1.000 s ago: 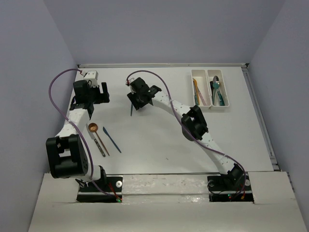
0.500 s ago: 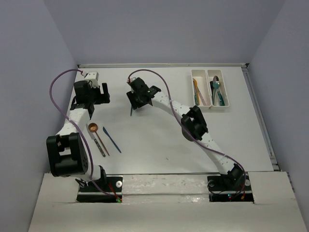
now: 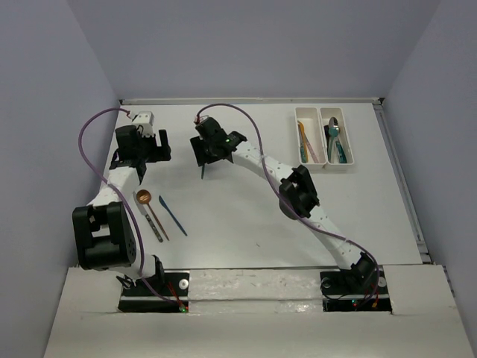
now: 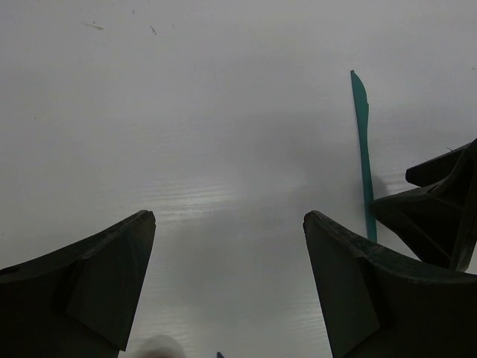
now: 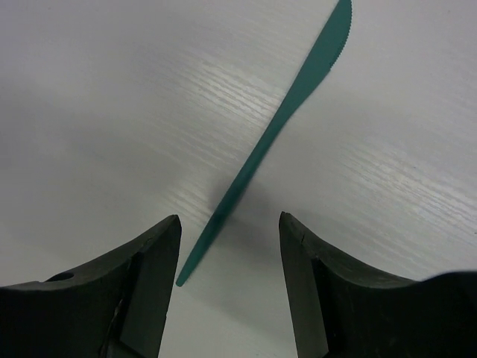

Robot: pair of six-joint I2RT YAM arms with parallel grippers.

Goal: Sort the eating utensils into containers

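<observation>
A teal knife [image 5: 287,101] lies flat on the white table; its handle end sits between the fingers of my right gripper [image 5: 229,224], which is open and low over it. In the top view the right gripper [image 3: 212,148] covers most of the knife [image 3: 203,171]. My left gripper [image 3: 140,151] is open and empty [image 4: 229,216] over bare table, left of the knife [image 4: 363,149]. A copper spoon [image 3: 143,196], a dark-handled utensil [image 3: 153,220] and a blue knife [image 3: 172,215] lie at the left. The two joined white trays [image 3: 326,165] hold several utensils at the back right.
The right gripper's black fingers [image 4: 436,205] show at the right edge of the left wrist view, close to the left gripper. Walls stand at the back and both sides of the table. The arm bases sit at the near edge.
My right gripper has shifted slightly left and back over the teal knife. My left gripper has barely moved. The utensils lie where they were.
</observation>
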